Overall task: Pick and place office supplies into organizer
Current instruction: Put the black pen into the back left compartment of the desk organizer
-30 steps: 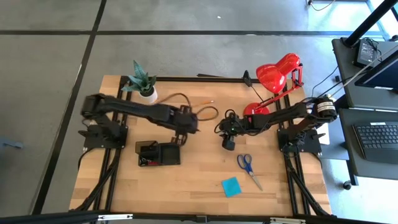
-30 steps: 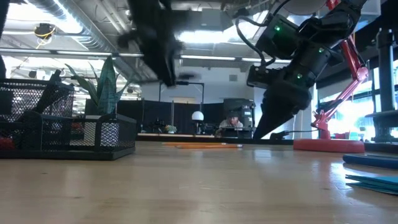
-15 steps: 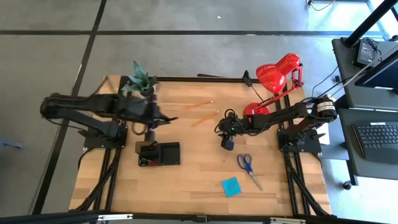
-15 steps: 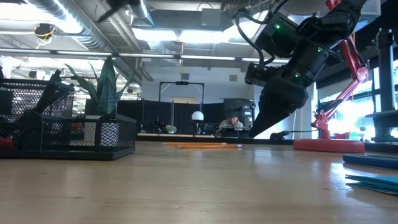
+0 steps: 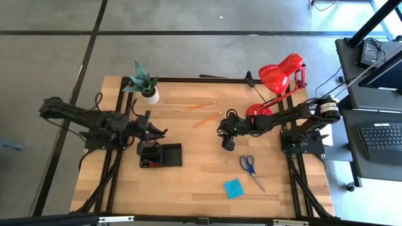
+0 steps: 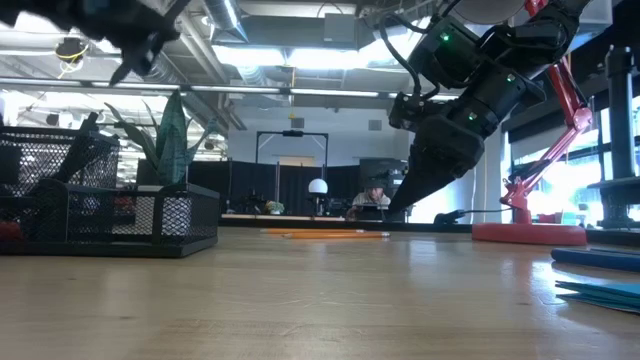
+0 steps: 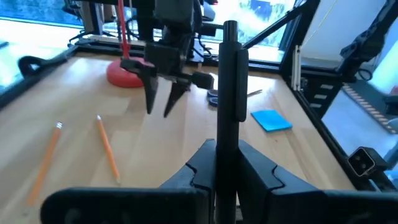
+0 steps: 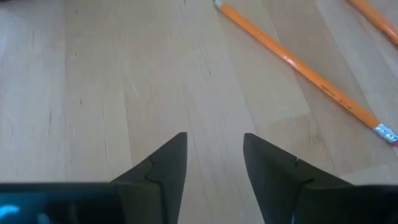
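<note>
Above the organizer, left claw pinches a pen that could miss; right claw is spread.

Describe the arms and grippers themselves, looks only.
Both arms are dark, jointed, with black cables along them. The right gripper has two matte black wedge fingers tapering to tips; small green lights glow on its wrist housing. The left gripper has similar black tapered fingers.

Grey floor; side desk, keyboard.
</note>
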Action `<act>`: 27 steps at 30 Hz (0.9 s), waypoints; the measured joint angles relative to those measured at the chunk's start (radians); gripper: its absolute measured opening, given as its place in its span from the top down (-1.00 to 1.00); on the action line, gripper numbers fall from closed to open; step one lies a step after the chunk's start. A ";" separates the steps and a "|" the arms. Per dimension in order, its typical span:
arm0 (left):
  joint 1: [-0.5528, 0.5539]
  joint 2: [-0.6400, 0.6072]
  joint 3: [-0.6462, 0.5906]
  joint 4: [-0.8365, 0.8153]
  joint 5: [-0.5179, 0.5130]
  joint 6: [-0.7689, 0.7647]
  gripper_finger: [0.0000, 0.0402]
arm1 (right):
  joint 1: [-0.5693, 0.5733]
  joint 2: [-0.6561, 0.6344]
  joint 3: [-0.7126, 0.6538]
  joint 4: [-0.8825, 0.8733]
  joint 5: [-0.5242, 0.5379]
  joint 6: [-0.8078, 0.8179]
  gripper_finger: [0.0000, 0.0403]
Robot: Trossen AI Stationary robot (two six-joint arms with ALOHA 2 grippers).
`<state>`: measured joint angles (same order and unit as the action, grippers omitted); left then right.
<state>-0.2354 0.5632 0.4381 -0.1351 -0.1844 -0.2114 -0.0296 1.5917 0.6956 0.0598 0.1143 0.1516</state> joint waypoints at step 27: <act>-0.203 -0.104 -0.335 0.188 -0.062 -0.152 0.83 | 0.000 0.001 0.000 0.054 -0.002 0.031 0.20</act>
<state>-0.4387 0.4587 0.1036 0.0528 -0.2460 -0.3634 -0.0296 1.5925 0.6956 0.1135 0.1123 0.1825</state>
